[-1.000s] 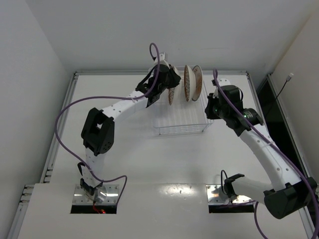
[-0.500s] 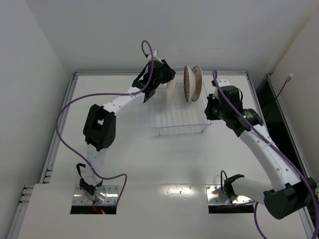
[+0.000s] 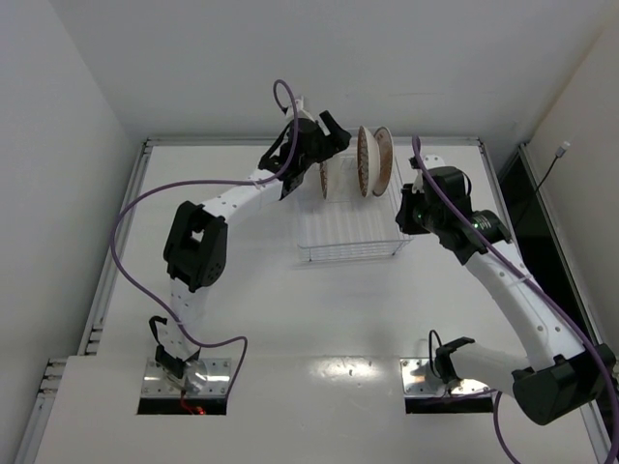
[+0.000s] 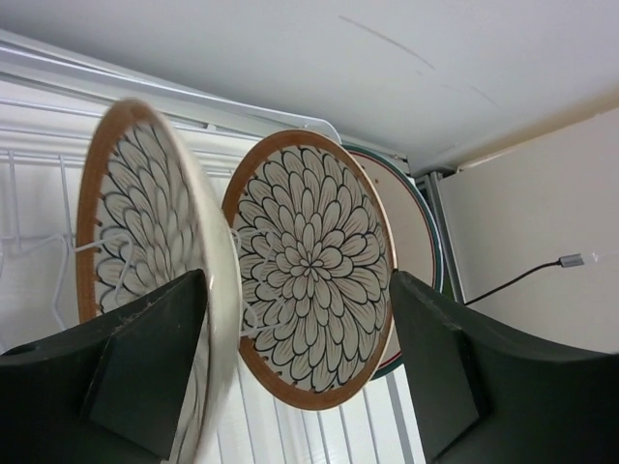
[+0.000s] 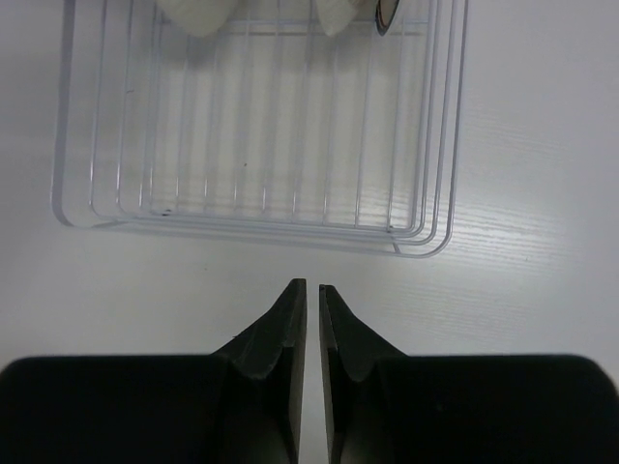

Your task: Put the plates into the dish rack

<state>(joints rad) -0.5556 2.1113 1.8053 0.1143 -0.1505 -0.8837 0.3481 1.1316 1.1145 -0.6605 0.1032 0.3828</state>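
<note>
Three plates stand on edge in the white wire dish rack point(image 3: 348, 253). Two are brown-rimmed petal plates point(image 3: 329, 180) point(image 3: 365, 161); the third is a white plate point(image 3: 384, 159) with a dark ring. In the left wrist view the nearest petal plate point(image 4: 145, 232) looks blurred, and its rim sits just inside my left finger. The second petal plate point(image 4: 314, 271) and the ringed plate point(image 4: 418, 242) are behind it. My left gripper point(image 4: 300, 358) point(image 3: 327, 145) is open around them, jaws wide apart. My right gripper point(image 5: 311, 287) point(image 3: 404, 217) hovers over bare table in front of the rack point(image 5: 426, 242), jaws a thin slit apart and empty.
The rack's near slots point(image 5: 261, 126) hold nothing. A raised rail point(image 3: 145, 155) borders the white table along the back and sides. A dark gap and a cable point(image 3: 556, 159) lie beyond the right edge. Walls stand close behind the rack.
My left gripper has opened and let go of the petal plate, which now stands in the rack's left slot. The left gripper drew back slightly. My right jaws have parted by a sliver.
</note>
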